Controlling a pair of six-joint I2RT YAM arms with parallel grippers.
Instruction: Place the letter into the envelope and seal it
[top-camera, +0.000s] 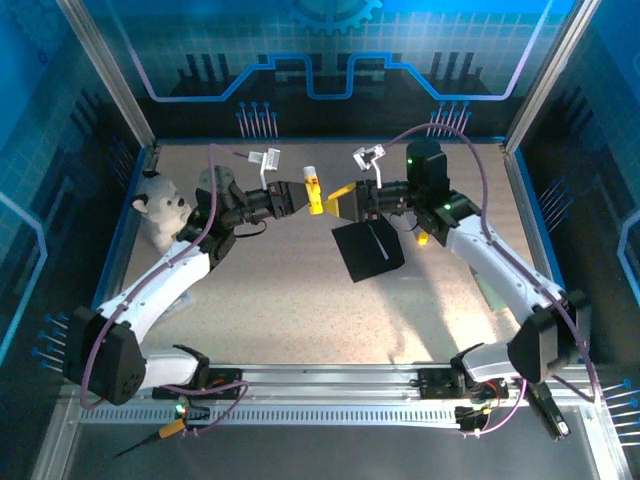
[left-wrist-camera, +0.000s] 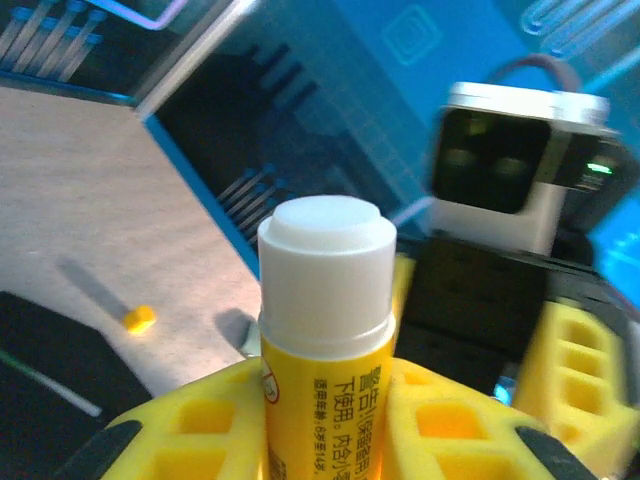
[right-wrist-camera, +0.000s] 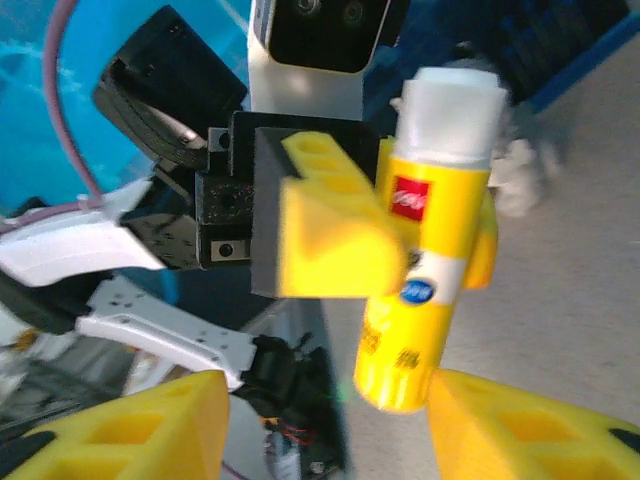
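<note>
Sealing step, glue stage. L gripper (top-camera: 304, 198) pinches a glue stick (top-camera: 314, 190) in mid-air toward 12 o'clock of the table (top-camera: 260, 290). R gripper (top-camera: 346, 200) faces it from 3 o'clock, fingers (right-wrist-camera: 530, 425) spread, the stick's end between them, not touching. Envelope (top-camera: 368, 250) lies flat at 5 o'clock of the stick. Letter (top-camera: 379, 242) prob. inside: a thin white edge peeks out. Next, I'd say: R closes squarely on the stick w/o knocking it.

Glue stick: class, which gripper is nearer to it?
Left. The left gripper is shut on the glue stick; the right gripper stands open, its fingers either side of the stick's base.
</note>
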